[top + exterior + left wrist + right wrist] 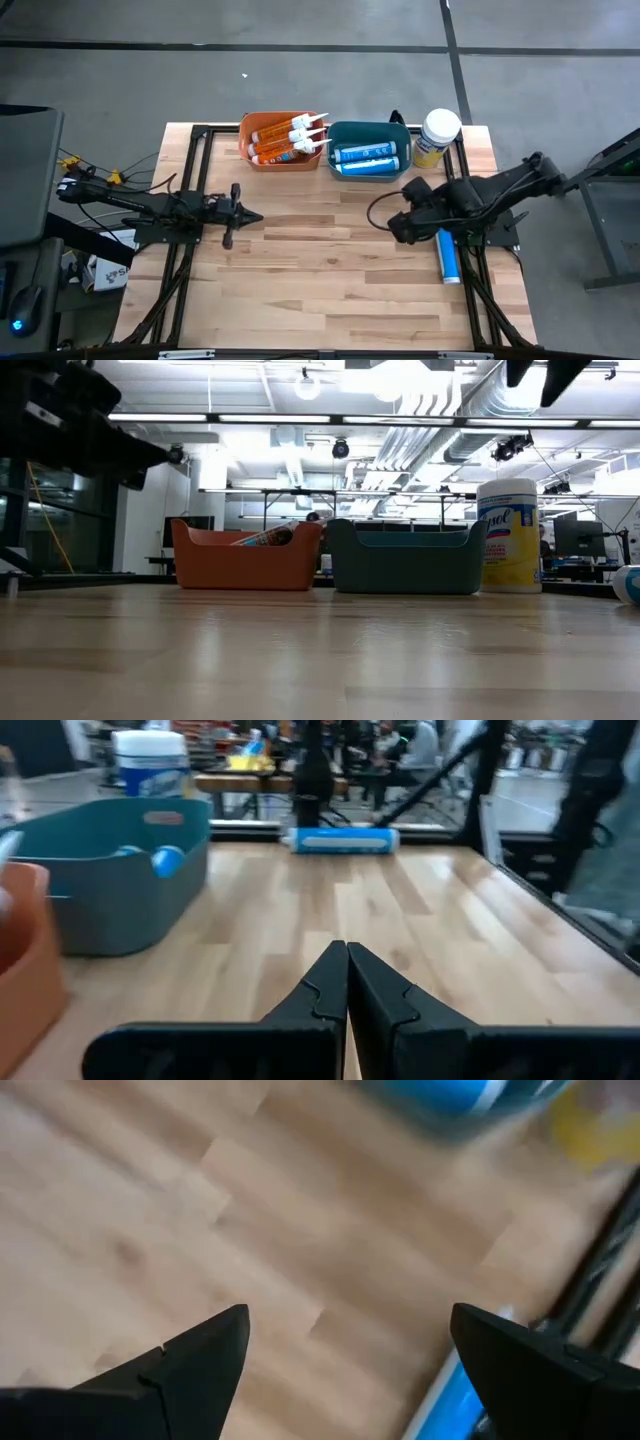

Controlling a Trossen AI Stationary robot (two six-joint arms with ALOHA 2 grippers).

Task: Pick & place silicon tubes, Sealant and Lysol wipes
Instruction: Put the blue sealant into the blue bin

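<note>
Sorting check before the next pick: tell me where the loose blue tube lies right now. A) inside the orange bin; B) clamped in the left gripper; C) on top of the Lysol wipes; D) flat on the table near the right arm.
D: the blue tube lies flat on the table just by the open right gripper, outside both bins.
</note>
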